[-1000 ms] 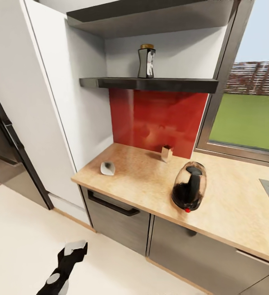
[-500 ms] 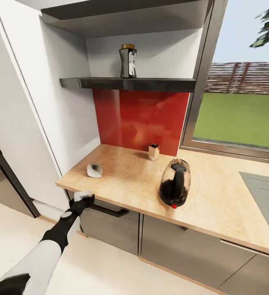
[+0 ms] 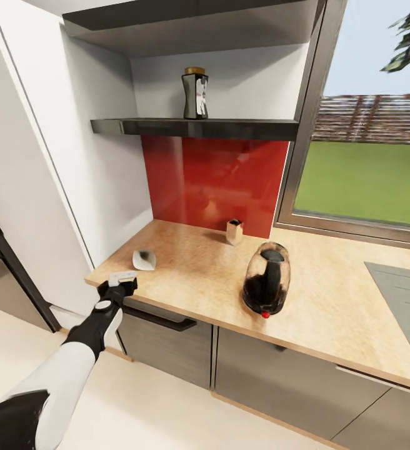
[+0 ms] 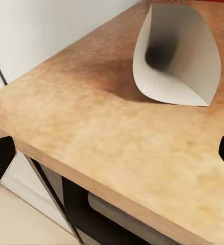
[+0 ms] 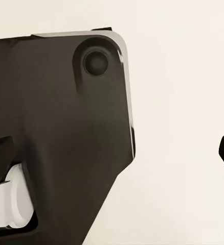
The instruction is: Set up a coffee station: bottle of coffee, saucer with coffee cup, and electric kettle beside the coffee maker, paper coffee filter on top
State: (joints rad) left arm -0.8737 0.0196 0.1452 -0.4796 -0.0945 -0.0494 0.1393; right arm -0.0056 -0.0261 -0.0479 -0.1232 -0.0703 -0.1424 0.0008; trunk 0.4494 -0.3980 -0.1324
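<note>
My left gripper [image 3: 122, 279] hovers open at the beige wood-edged counter [image 3: 330, 300] corner; the white cone-shaped paper filter [image 3: 144, 259] lies just beyond, mouth facing me.

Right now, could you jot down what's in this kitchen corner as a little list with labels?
Shelf item: bottle of coffee, upright
Countertop: paper coffee filter lying on its side, electric kettle, small box by the red backsplash
Left pincer: open, at the counter's edge, pointed at the filter
Sink: far right
</note>
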